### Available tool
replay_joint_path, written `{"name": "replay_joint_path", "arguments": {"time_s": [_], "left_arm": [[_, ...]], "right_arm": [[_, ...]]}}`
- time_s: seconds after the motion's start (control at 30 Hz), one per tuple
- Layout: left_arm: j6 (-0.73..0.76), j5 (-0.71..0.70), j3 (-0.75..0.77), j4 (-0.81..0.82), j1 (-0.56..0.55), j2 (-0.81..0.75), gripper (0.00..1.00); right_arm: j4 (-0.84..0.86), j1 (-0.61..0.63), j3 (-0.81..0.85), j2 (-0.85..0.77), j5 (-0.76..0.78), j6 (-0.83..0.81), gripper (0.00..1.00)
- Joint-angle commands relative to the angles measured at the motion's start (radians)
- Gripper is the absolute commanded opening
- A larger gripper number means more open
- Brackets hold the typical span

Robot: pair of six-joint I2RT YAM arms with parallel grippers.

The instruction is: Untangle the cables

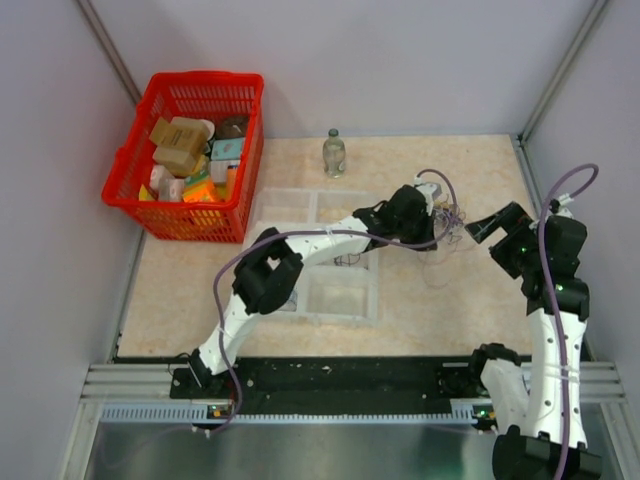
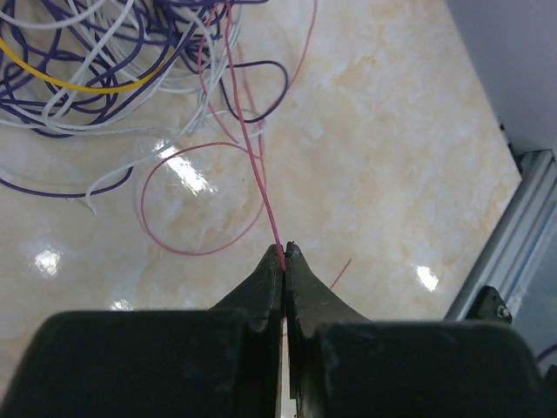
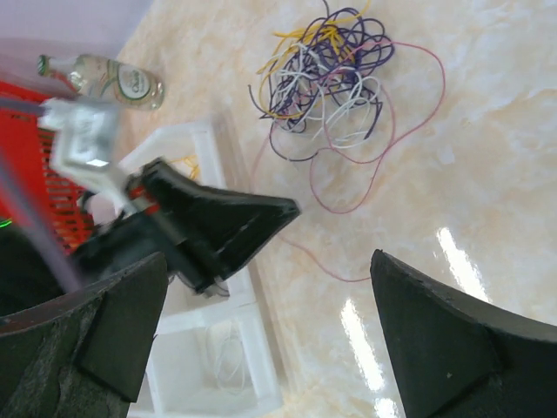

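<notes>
The cables lie as a small bunch of thin purple, white and yellow loops on the marble table, right of centre. They also show at the top left of the left wrist view and at the top of the right wrist view. My left gripper is shut on a pink wire that runs taut from its tips up into the bunch. In the top view the left gripper sits just beside the bunch. My right gripper is open and empty, just right of the bunch in the top view.
A white compartment tray lies under the left arm, with loose thin wires in two compartments. A small glass bottle stands at the back. A red basket of boxes is at the far left. The metal frame edge runs close by.
</notes>
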Motion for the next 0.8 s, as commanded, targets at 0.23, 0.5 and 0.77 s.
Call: {"name": "replay_joint_path", "arguments": {"time_s": [0.23,0.5,0.77], "left_arm": [[0.062,0.089,-0.089,0.042,0.007,-0.351,0.0],[0.129,0.121,-0.061,-0.027,0.005,-0.483,0.0],[0.135,0.169,-0.002,-0.053,0.007,-0.556,0.0]], "right_arm": [[0.099,-0.011,0.001,0.123,-0.032,0.014,0.99],[0.223,-0.011,0.012,0.299,-0.302,0.028,0.99],[0.245,-0.013,0.007,0.252,-0.245,0.054,0.99]]}}
